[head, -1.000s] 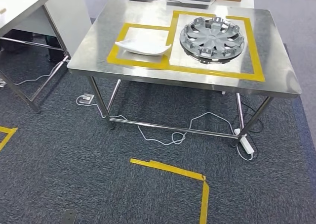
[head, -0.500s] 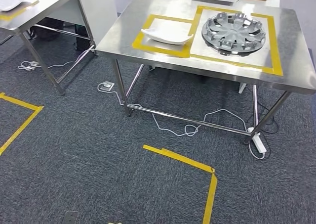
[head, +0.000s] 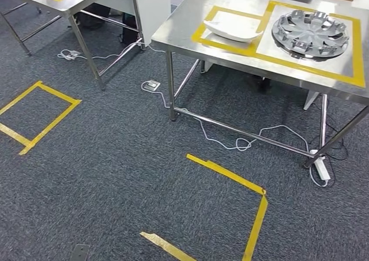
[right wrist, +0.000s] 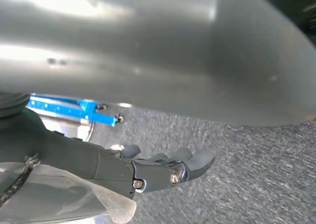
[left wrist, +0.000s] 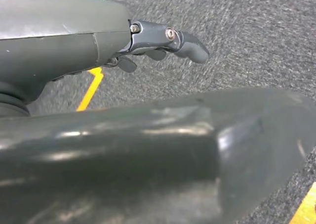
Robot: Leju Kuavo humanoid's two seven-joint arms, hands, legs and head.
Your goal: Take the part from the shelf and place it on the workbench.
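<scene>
Both hands, left & right, hold nothing, fingers loosely extended. Hubcap on table: prob. light, stiff plastic; grip at rim.

The head view looked down from high up at the grey carpet and a steel table farther off. Each wrist view sat close behind its own hand, the left hand and the right hand, facing that same carpet.

Glossy grey hand covers, dark fingers, silver screws.
</scene>
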